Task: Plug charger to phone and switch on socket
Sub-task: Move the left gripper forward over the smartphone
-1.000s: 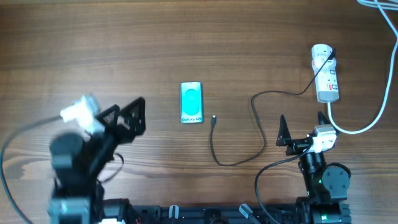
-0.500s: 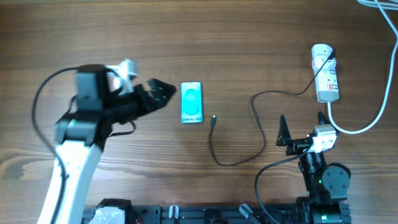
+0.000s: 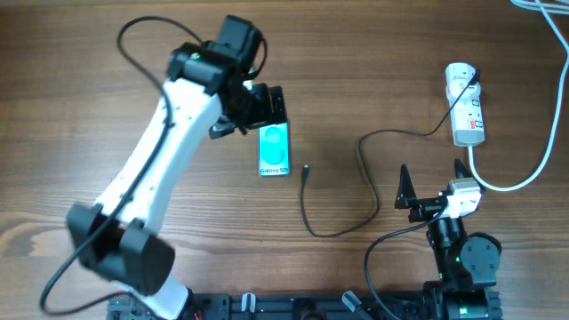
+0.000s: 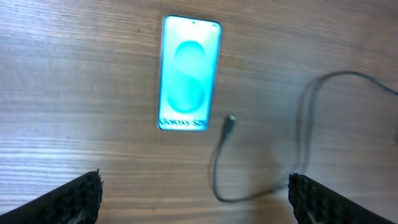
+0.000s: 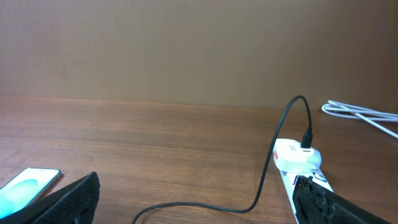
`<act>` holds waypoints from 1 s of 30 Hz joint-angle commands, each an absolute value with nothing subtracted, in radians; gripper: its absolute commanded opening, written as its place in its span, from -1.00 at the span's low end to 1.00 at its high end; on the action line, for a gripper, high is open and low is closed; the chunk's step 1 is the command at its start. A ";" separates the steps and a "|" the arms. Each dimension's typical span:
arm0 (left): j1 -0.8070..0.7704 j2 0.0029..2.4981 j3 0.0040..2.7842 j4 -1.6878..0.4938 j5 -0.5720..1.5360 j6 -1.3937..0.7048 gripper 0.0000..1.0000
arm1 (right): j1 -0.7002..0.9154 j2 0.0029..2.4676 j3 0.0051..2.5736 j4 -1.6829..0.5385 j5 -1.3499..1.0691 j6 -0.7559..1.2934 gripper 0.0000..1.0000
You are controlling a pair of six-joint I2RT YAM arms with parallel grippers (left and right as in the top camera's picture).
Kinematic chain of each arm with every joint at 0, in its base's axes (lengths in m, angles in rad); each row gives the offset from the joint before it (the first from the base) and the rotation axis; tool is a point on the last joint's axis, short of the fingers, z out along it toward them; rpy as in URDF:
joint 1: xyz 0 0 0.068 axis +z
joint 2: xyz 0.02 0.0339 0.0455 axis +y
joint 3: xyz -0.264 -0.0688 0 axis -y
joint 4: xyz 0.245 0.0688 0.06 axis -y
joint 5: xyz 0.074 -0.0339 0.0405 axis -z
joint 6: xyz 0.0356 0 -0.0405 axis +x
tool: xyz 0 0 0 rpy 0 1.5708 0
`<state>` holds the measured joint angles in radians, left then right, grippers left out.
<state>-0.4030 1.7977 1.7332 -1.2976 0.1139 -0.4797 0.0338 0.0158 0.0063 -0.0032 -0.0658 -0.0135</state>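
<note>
charger [image 3: 302,200]: thin black cable on the desk [image 3: 107,71], small plug tip [image 4: 229,122] just beside the phone's near right corner, not touching; loops away to the phone's right, far end already seated in the socket.
phone [image 3: 275,153]: flat, screen up and lit turquoise, "Galaxy" text at the end nearest the robot; port probably in that end's edge, not visible.
socket [image 3: 466,111]: white strip well apart from the phone, to its right and farther from the robot; switch position too small to tell.
left gripper [image 4: 196,198]: spread wide, empty, hanging over the phone's far end.
right gripper [image 3: 433,182]: spread, empty, well to the phone's right and nearer the robot, close to the cable's loop.
cable handling: very light and limp; will likely drag and twist, and cannot be pushed from far back.
hold on cable: best on the stiff plug housing just behind the tip, pinched across its flat sides, metal end left free.
phone handling: light, rigid, glass-slick; likely to slide on the wood when the plug presses in.
hold on phone: long dark edges or a brace at the far end, screen untouched.
</note>
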 commanded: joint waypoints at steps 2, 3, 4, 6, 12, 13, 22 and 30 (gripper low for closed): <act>-0.402 1.889 1.750 -1.281 0.043 -0.479 1.00 | 0.028 0.010 0.006 -0.001 -0.049 -0.026 1.00; -0.402 1.898 1.750 -1.265 0.044 -0.479 1.00 | 0.028 0.010 0.006 -0.001 -0.049 -0.025 0.99; -0.402 1.903 1.750 -1.245 0.044 -0.479 1.00 | 0.028 0.010 0.006 -0.001 -0.049 -0.025 0.99; -0.402 1.905 1.750 -1.227 0.047 -0.479 1.00 | 0.028 0.010 0.006 -0.001 -0.049 -0.025 0.99; -0.411 1.931 1.748 -1.205 0.077 -0.465 1.00 | 0.028 0.010 0.006 -0.001 -0.049 -0.026 0.99; -0.414 1.944 1.747 -1.202 0.077 -0.475 1.00 | 0.028 0.010 0.006 -0.001 -0.049 -0.025 1.00; -0.462 2.076 1.747 -1.155 0.077 -0.479 0.99 | 0.028 0.010 0.006 -0.001 -0.049 -0.025 1.00; -0.475 2.156 1.747 -1.140 0.077 -0.479 1.00 | 0.028 0.010 0.006 -0.001 -0.049 -0.025 0.99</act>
<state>-0.4747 2.1212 1.7348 -1.1427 0.0757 -0.4793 0.0334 0.0158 0.0063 -0.0032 -0.0658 -0.0139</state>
